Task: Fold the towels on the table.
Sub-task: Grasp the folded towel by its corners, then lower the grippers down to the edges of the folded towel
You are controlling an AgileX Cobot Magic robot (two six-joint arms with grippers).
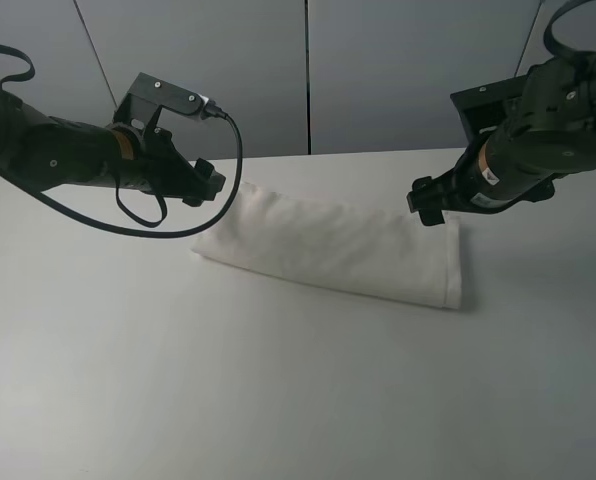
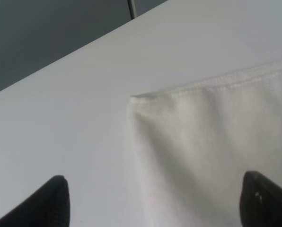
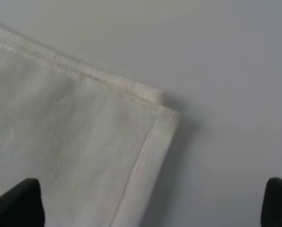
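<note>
Soft, light, floppy white terry towel [image 1: 338, 248] lies folded in a long band on the matte white counter [image 1: 278, 400]; I'd pinch its hemmed end corners, where left gripper [image 1: 203, 185] and right gripper [image 1: 426, 202] hover, both spread wide and empty.

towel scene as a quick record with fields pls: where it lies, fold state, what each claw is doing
towel: white towel, flat on the table, running diagonally from far left to near right
fold state: folded into a long strip; stacked layers show at its far right corner
left claw: left claw open, at the towel's far left corner, holding nothing
right claw: right claw open, at the far right corner, holding nothing
contact: neither claw touches the cloth
</note>
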